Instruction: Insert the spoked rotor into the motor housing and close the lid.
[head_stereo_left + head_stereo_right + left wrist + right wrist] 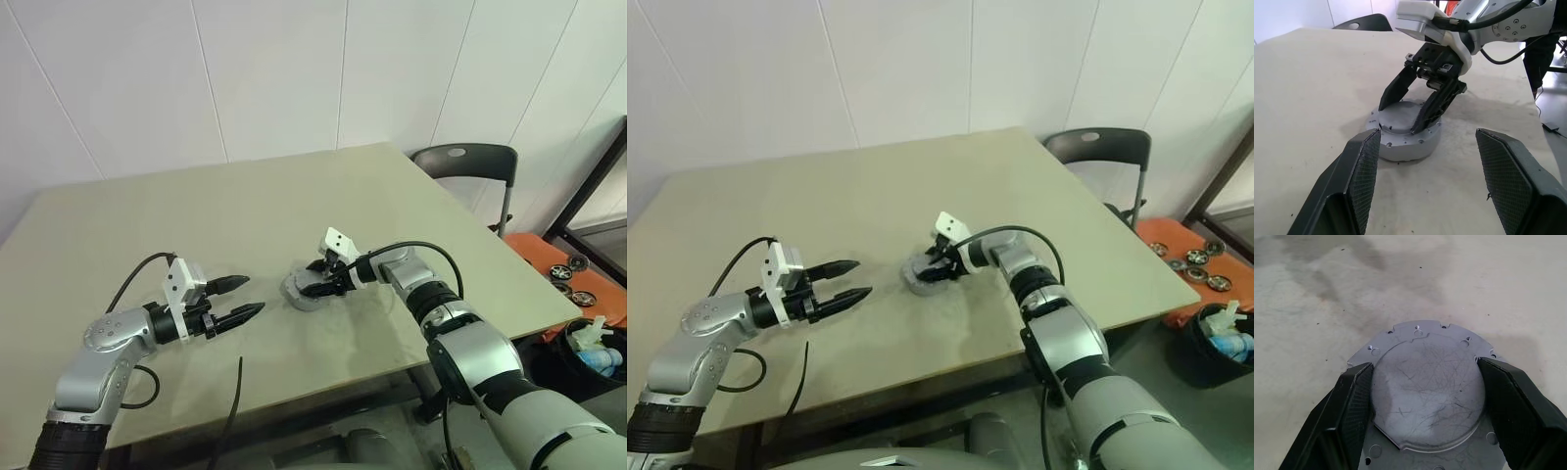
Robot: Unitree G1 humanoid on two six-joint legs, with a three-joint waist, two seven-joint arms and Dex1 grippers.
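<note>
Housing [306, 289] sits mid-table [245, 215], lid [1427, 387] seated on top. Left wrist view: right gripper [1403, 115] straddles the lid's raised centre, fingers touching its rim. Left gripper [250, 297] waits left, fingers spread, empty.

table [196, 215] is a pale beige-olive with some faint darker smudges, wall behind is plain white panels. the motor housing [1410, 139] is matte silver-grey all over, its flat raised top [1427, 391] covered in fine dark hairline scratches, tiny holes dotted round the flange. both grippers, left gripper [238, 300] and right gripper [1403, 116], have black fingers with a fine cross-hatch texture on the pads [1365, 166]. arms are silver with white camera blocks, black cables. chair [468, 162] off to the side is dark grey, tray [563, 269] is orange
</note>
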